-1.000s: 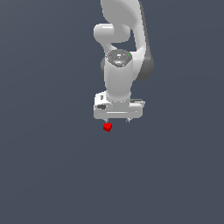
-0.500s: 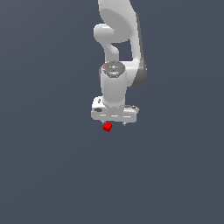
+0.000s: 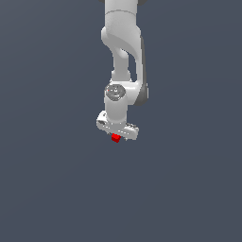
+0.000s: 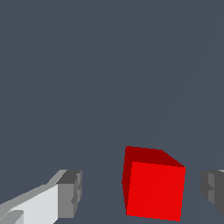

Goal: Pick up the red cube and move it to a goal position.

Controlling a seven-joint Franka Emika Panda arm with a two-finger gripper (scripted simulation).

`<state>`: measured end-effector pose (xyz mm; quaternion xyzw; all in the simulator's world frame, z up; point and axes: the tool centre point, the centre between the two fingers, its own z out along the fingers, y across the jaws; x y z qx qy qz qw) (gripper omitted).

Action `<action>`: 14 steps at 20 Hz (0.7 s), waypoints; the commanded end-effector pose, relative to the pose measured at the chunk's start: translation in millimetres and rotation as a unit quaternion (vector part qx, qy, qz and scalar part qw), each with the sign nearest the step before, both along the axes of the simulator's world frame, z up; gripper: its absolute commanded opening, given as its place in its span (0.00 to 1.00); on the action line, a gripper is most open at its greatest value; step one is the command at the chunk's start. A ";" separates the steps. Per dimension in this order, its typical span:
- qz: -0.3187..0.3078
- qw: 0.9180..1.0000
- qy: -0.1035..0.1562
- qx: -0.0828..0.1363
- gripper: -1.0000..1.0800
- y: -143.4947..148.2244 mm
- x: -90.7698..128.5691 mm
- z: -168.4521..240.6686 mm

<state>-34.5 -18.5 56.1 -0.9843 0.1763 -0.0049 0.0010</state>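
Note:
The red cube [image 3: 116,138] is a tiny bright-red block just under the white gripper [image 3: 117,133] in the exterior view, partly covered by the hand. In the wrist view the red cube [image 4: 154,188] sits between the two grey fingertips [image 4: 70,194], with a gap on each side, closer to the other fingertip [image 4: 213,190]. The gripper [image 4: 142,192] is open around the cube and touches it on neither side. Whether the cube rests on the dark surface is not clear from the exterior view.
A uniform dark grey surface [image 3: 52,189] fills both views. The white arm [image 3: 124,56] rises from the gripper to the top of the exterior view. No goal marker shows.
The gripper has come down over the red cube and turned a little, and the arm above has straightened. The cube has stayed in place.

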 end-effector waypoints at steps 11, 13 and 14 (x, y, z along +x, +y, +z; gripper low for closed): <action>-0.055 0.998 0.005 0.000 0.00 -8.2 -16.3 -35.8; -0.055 0.998 0.005 0.000 0.00 -8.2 -16.3 -35.8; -0.055 0.998 0.005 0.000 0.00 -8.2 -16.3 -35.8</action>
